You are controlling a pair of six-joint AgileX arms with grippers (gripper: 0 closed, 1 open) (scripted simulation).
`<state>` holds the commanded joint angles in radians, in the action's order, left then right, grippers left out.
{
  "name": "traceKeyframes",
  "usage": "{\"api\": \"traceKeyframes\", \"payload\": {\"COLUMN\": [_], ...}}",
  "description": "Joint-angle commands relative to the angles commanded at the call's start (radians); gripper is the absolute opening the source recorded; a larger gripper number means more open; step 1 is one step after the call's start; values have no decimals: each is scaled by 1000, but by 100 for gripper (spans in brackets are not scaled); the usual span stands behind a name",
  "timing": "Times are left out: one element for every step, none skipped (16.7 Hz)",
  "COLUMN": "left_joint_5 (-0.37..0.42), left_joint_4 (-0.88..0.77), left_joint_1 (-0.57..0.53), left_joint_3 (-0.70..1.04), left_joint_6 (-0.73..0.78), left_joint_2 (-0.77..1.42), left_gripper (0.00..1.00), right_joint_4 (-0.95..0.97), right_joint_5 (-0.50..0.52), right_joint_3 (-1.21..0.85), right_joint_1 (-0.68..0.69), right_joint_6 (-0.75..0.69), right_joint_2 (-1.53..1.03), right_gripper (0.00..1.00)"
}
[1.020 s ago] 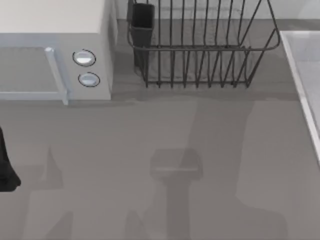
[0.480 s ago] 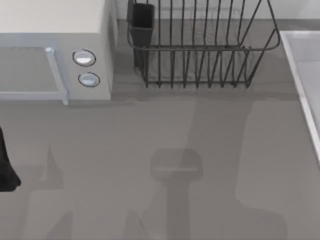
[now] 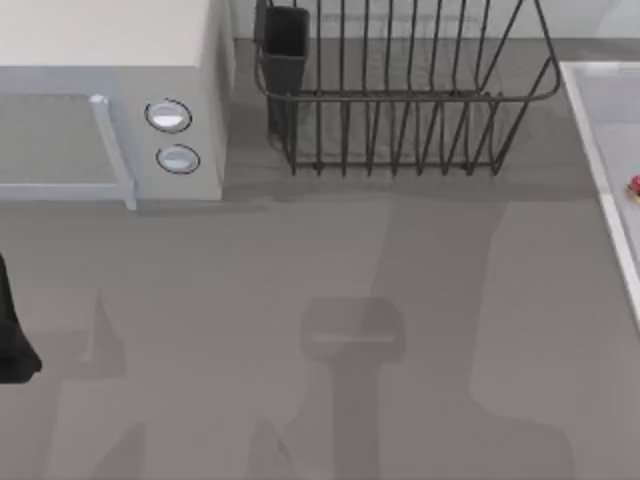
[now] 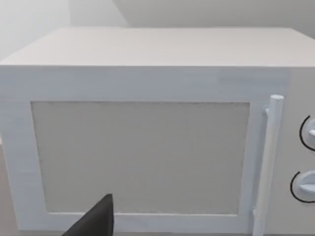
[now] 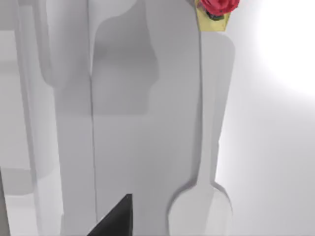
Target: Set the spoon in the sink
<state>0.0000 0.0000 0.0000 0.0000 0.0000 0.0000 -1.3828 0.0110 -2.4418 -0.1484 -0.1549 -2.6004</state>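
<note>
Spoon (image 3: pixel 634 186) sits at 3 o'clock of the top view, inside the rim of the sink (image 3: pixel 598 165), so placement looks done or nearly so (release unconfirmed). My right gripper (image 5: pixel 115 220) faces the basin; finger state: cannot tell. My left arm (image 3: pixel 14 330) is parked at 9 o'clock, facing the microwave (image 3: pixel 110 90).

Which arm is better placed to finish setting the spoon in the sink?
Right. Its wrist camera looks onto the sink with the spoon; the left arm sits by the microwave.

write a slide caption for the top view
Red spoon sliver inside the pale sink's left rim, beside dark wire rack and white microwave.
</note>
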Motion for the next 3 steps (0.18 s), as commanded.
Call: {"api": "traceKeyframes", "payload": {"left_joint_5": [0,0,0], "left_joint_4": [0,0,0], "left_joint_1": [0,0,0], "left_joint_3": [0,0,0], "left_joint_6": [0,0,0], "left_joint_2": [0,0,0], "left_gripper": [100,100,100], "right_joint_4": [0,0,0], "right_joint_5": [0,0,0], "right_joint_3": [0,0,0], "right_joint_1": [0,0,0], "right_joint_6": [0,0,0], "right_joint_2": [0,0,0], "right_gripper": [100,100,100]}}
